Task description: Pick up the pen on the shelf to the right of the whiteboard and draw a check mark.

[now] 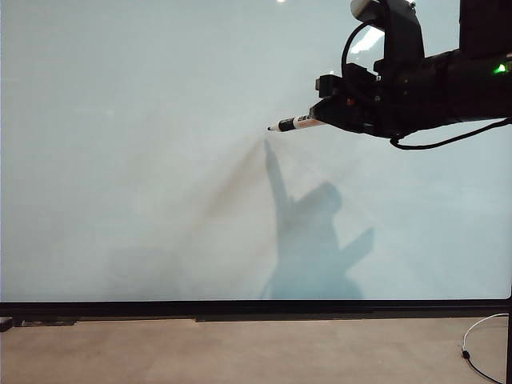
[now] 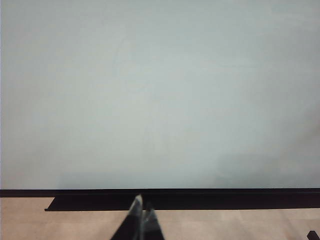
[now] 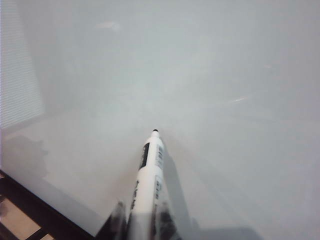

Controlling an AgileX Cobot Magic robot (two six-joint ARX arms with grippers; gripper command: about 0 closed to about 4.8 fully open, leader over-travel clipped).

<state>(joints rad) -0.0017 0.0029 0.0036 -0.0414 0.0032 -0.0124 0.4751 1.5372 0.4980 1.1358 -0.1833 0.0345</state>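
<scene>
Pale, glossy whiteboard fills nearly everything ahead of you; its thin black lower frame runs just above a tan table surface. No ink shows on the board in any view, so the check mark is not yet begun.

Right gripper sits high and toward the right side of the whiteboard, clenched on the pen. Pen juts out leftward, dark tip leading. The right wrist view shows the white barrel pinched between the fingers, tip aimed at the board. Whether the tip touches the surface you cannot tell; its shadow falls below it on the board, which suggests a gap remains.

Left gripper is parked low, near the whiteboard's lower frame, fingertips together, holding nothing. Leave it there.

For the step in hand:
- Ease the tip in until it just meets its shadow, then stop pressing; a hard push may slide the pen back through the grip.
- Keep the grip firm and the pen angle steady.
- Short stroke down and right first, then the longer one up and right, without lifting between.
- Mind the black cable hanging under the right arm.
</scene>
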